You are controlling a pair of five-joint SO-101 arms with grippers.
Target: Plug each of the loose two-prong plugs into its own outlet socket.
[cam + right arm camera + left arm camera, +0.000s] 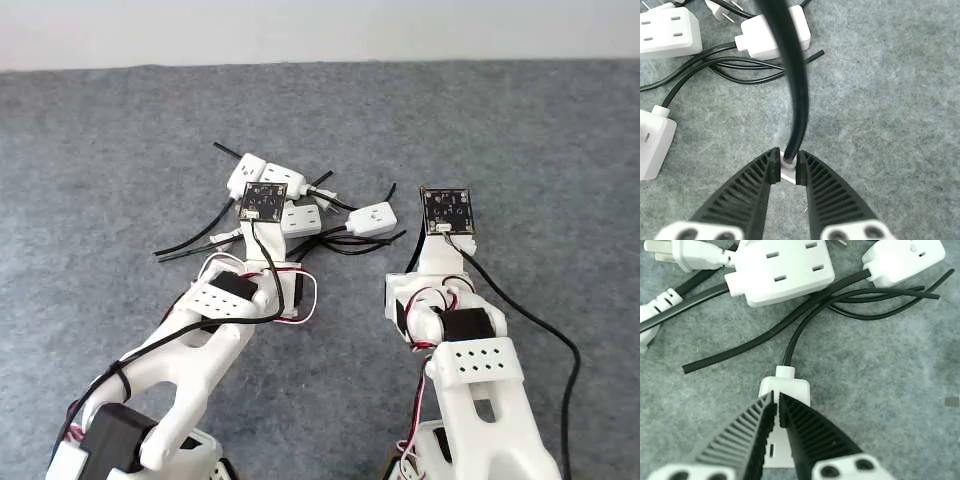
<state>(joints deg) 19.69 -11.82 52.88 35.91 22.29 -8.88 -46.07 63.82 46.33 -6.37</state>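
Nothing looks plugged in yet. On the left, the left tool point(776, 399) sits nearly closed over a white socket block point(787, 385) on the desk point(560, 150); whether it actually pinches it I can't make out. Beyond it a loose plug point(687, 255) lies bare-pronged beside an empty multi-socket block point(782, 267). Over on the right, the right tool point(787, 155) is clamped on a small plug point(789, 172), its prongs hidden under the jaws.

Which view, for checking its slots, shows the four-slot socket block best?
Left wrist view: socket block close, slots plain. Right wrist view crops it at the edge; high view has an arm partly covering it.
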